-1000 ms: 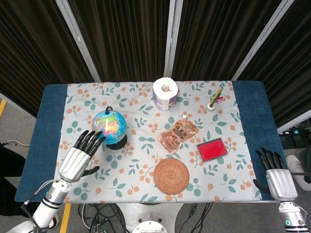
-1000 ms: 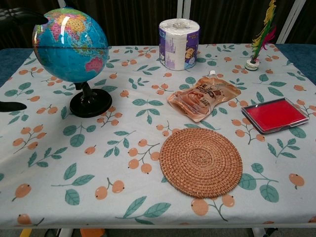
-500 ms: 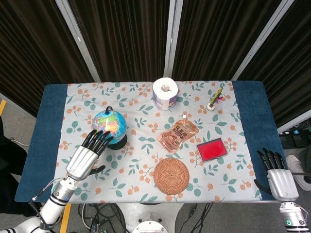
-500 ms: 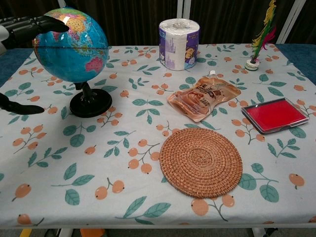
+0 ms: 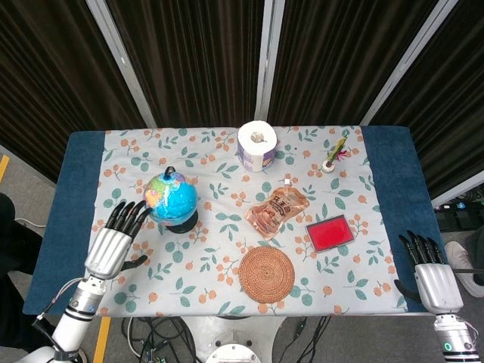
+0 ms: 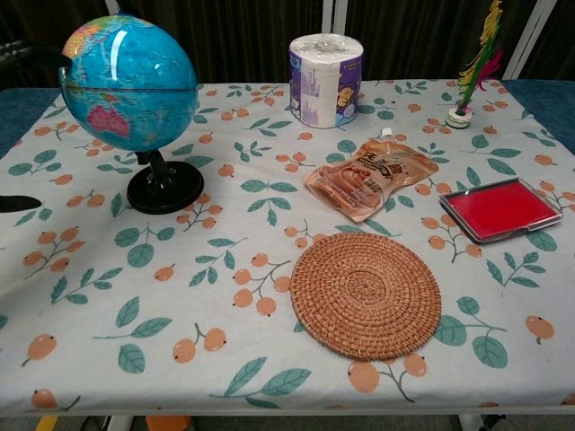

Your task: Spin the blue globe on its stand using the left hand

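the desk (image 5: 79, 162), covered with a cloth of leaves and oranges, is carrying everything. the blue globe (image 5: 172, 198) is standing upright on its black stand (image 6: 164, 189) at the left part of the desk, well apart from the woven mat (image 5: 266, 274), the toilet paper roll (image 5: 256, 145), the orange pouch (image 5: 280, 209) and the red case (image 5: 328, 232).

the left hand (image 5: 113, 242) is hovering just beside the globe on its left, empty, with fingers (image 5: 128, 215) stretched and a little apart, the tips near the sphere; i cannot tell if they are touching it. the right hand (image 5: 431, 268) is hovering at the far right desk edge, also spread and holding nothing.

to spin well, i think the fingertips should be brushing the side of the sphere lightly and sideways, around its axis, not pushing toward the stand, because a hard push could be tipping or sliding the globe.
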Action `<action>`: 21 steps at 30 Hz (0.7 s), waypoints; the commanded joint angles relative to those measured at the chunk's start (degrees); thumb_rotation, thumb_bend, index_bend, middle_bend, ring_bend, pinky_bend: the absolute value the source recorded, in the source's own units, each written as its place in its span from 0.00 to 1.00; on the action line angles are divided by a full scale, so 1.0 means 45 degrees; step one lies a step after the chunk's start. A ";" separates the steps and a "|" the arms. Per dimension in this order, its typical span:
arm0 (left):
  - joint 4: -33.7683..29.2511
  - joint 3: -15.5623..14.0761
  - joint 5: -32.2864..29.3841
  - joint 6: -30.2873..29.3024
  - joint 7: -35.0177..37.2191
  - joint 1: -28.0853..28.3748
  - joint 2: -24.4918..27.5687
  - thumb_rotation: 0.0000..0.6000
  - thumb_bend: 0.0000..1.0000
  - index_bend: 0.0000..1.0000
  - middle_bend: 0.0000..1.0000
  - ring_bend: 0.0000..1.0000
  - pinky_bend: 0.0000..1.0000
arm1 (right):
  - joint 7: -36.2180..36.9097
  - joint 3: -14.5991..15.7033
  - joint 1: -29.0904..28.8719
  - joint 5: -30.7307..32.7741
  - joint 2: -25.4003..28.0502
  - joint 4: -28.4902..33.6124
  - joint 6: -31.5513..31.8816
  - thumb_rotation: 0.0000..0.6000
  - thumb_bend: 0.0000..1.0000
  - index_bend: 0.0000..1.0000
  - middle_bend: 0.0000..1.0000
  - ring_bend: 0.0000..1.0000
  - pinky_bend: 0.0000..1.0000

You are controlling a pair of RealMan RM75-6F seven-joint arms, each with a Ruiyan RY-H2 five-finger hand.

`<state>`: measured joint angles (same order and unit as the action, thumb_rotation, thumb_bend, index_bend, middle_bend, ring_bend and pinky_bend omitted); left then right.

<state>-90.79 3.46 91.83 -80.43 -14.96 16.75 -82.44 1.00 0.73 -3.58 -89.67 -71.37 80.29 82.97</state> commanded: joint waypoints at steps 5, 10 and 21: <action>0.0655 0.0219 -0.1554 -0.0021 0.0536 -0.0543 0.0058 1.00 0.00 0.03 0.00 0.00 0.00 | -0.0045 0.0006 -0.0001 -0.0012 0.0002 0.0033 0.0001 1.00 0.14 0.00 0.00 0.00 0.00; 0.0678 0.0389 -0.1660 -0.0412 0.0747 -0.0707 0.0186 1.00 0.00 0.03 0.00 0.00 0.00 | -0.0119 0.0001 -0.0008 -0.0023 0.0000 0.0086 0.0006 1.00 0.14 0.00 0.00 0.00 0.00; 0.0126 0.0258 0.0760 -0.1004 0.0362 0.0064 0.0055 1.00 0.00 0.03 0.00 0.00 0.00 | -0.0047 0.0015 -0.0005 -0.0005 -0.0035 0.0012 -0.0028 1.00 0.14 0.00 0.00 0.00 0.00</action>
<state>-89.44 4.89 93.98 -85.20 -12.54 16.05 -82.00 0.77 0.79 -3.60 -89.69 -71.52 80.37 82.85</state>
